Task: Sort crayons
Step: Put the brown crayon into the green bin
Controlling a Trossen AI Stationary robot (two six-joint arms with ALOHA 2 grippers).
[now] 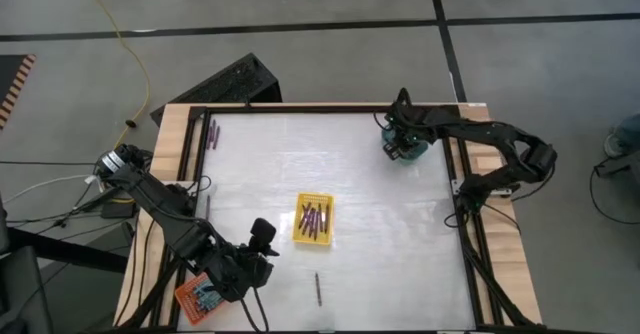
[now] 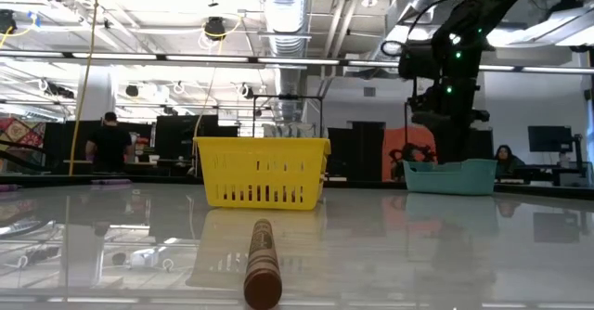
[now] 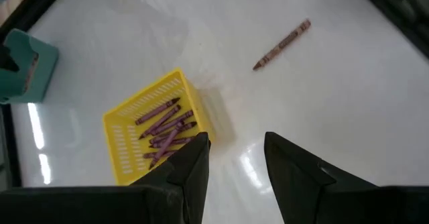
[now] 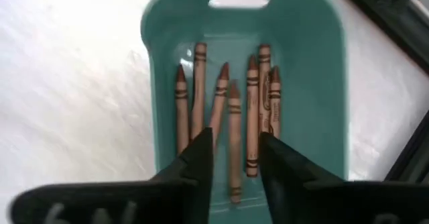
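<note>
The right end effector (image 4: 233, 158) hangs directly over the teal tray (image 4: 322, 83) at the upper right of the high view, its fingers apart with nothing between them — beneath them lie seven or so reddish-brown crayons (image 4: 231, 117), side by side on the tray floor. At the lower left of the high view the left end effector (image 3: 234, 160) waits over the tabletop (image 1: 390, 224), fingers apart and empty, just beside the orange tray (image 1: 197, 296) at the table's near left corner; some crayons appear to lie in that tray, though their colour is hard to make out.

Near the middle of the high view stands the yellow tray (image 1: 314, 220), holding a loose heap of purple crayons (image 3: 164, 127). Sorting looks well along but unfinished: one reddish-brown crayon (image 1: 318, 288) lies alone on the bare tabletop, lower centre of the high view and apart from every tray, and a few purple crayons (image 1: 213, 131) rest near the table's upper left edge. By colour, the loose one would belong in the teal tray and the far ones in the yellow — that much appears to remain.
</note>
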